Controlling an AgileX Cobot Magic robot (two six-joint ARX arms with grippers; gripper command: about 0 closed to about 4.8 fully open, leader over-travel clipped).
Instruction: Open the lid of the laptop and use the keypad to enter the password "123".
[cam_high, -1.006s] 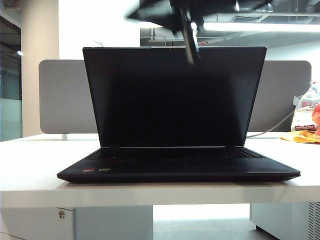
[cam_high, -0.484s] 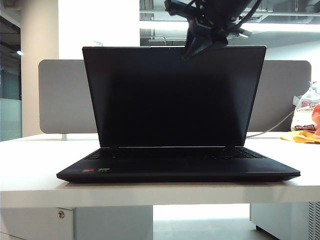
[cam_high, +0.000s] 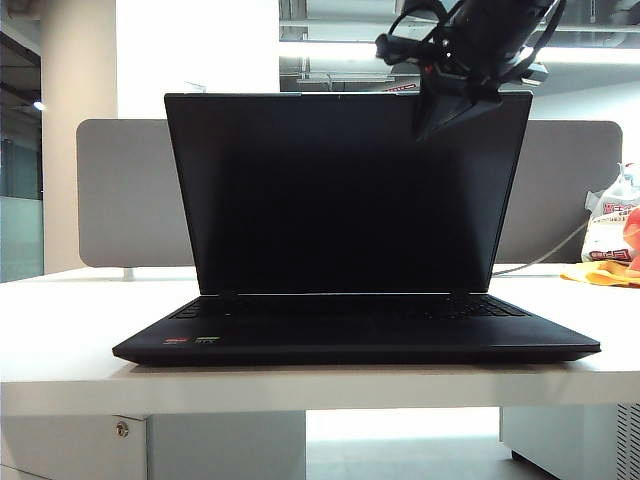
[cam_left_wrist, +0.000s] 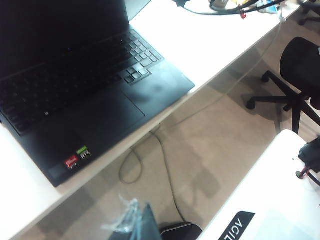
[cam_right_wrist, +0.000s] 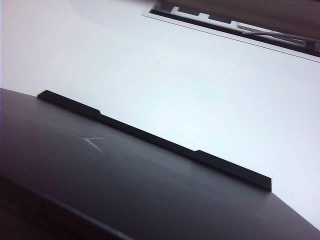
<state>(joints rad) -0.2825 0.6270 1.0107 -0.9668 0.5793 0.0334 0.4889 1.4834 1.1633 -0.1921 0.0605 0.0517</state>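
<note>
The laptop rests centred on the bench, lid upright, exposing the keypad. The right gripper, clenched empty, hovers at 1 o'clock. The left gripper is unseen.

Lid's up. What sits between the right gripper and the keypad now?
In the exterior view, the right gripper, shut, hangs before the lid's top right. Between it and the keypad shows only dark screen and air.
</note>
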